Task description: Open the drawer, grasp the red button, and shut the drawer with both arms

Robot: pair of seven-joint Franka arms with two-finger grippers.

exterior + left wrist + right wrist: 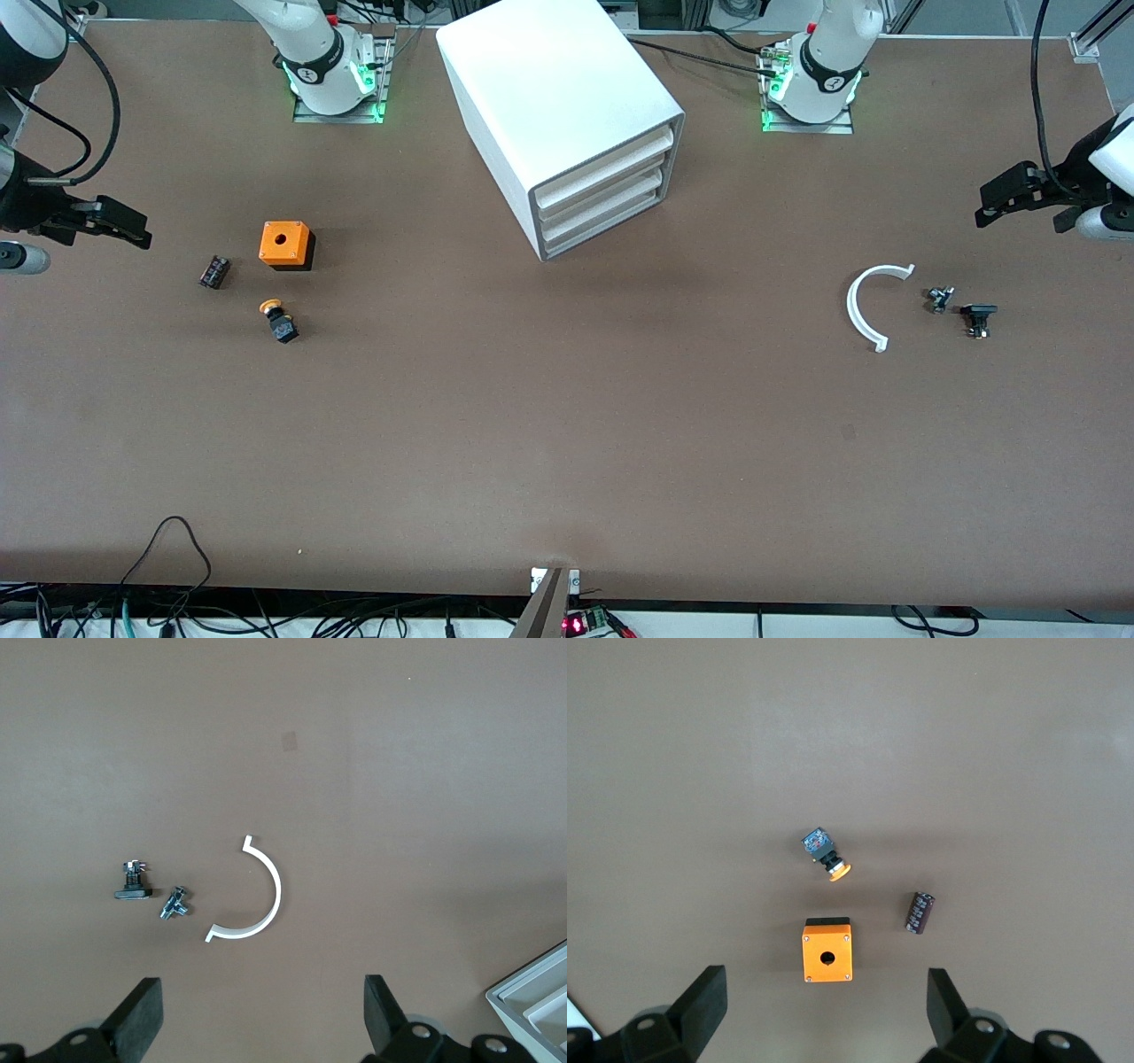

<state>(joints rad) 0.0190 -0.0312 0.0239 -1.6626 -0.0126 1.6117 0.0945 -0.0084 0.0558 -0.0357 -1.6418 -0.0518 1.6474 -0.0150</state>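
The white cabinet (567, 124) stands on the brown tabletop (567, 443) between the two arm bases, turned at an angle so that its front faces toward the left arm's end. All three white drawers (605, 196) are pushed in flush, one above another. The red-capped button is not visible anywhere in the views. Nothing lies on the tabletop directly in front of the drawers.

The left tool (1010, 199) hangs over the left arm's end of the tabletop, jaws spread wide and holding nothing; its fingers (142, 1019) show well apart in the left wrist view. Near it on the tabletop lie a white half-ring (870, 306), a small metal fastener (940, 299) just beside the ring's open side, and a black-headed bolt piece (978, 317) close by, toward the table edge.

The right tool (111, 221) hangs over the right arm's end of the tabletop, jaws likewise spread and empty; its fingers (704, 1001) are well apart. Near it lie an orange cube with a round hole (285, 245), a dark cylindrical part (213, 271) beside the cube, and an orange-capped button (278, 321) on its side, nearer the front camera than the cube. None of these touch one another.
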